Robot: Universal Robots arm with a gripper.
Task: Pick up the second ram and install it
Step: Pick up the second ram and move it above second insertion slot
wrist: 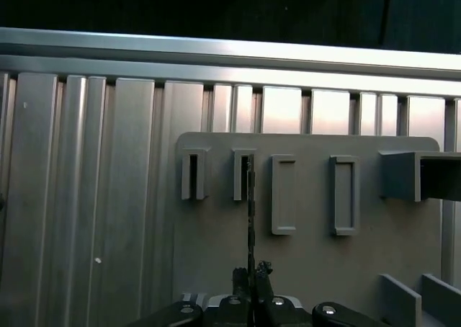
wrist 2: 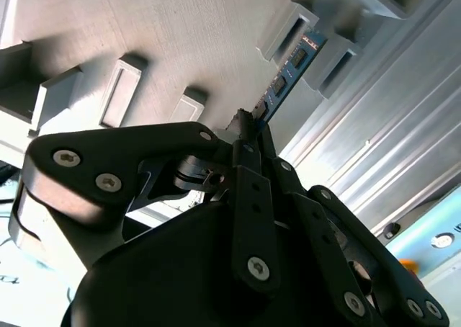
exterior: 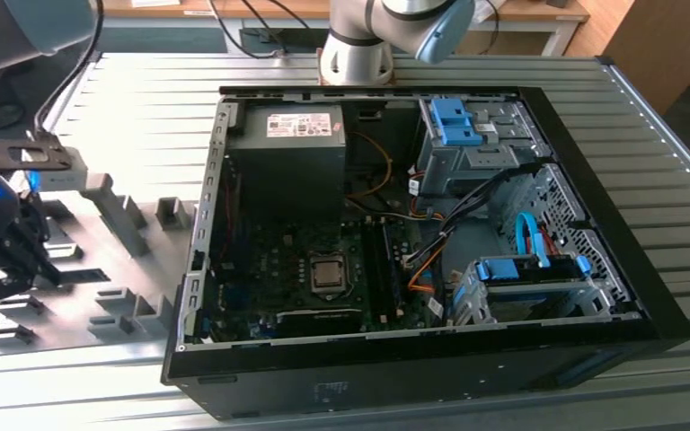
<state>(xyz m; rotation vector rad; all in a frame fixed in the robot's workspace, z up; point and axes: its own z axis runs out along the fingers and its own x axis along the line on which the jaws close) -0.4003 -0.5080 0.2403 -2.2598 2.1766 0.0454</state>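
Note:
My gripper (wrist 2: pixel 248 125) is shut on one end of the second ram (wrist 2: pixel 292 64), a slim blue circuit board that sticks straight out from the fingertips. In the first wrist view the ram (wrist: pixel 250 204) shows edge-on as a thin dark line running from the gripper (wrist: pixel 252 273) to a small slot block (wrist: pixel 242 176) on the grey fixture plate (wrist: pixel 310 269). I cannot tell whether its far end still sits in that slot. In the exterior view the gripper (exterior: pixel 10 260) hangs over the fixture plate (exterior: pixel 105 269) at the exterior view's left, well away from the open computer case (exterior: pixel 201 233).
The case lies on its side with the motherboard up: CPU socket (exterior: pixel 324 274), black memory slot rails (exterior: pixel 379 260), power supply (exterior: pixel 287 153), blue drive brackets (exterior: pixel 455 121) and cables. Raised grey blocks (exterior: pixel 123 215) stand on the fixture plate. Ribbed metal tabletop (exterior: pixel 141 99) all around.

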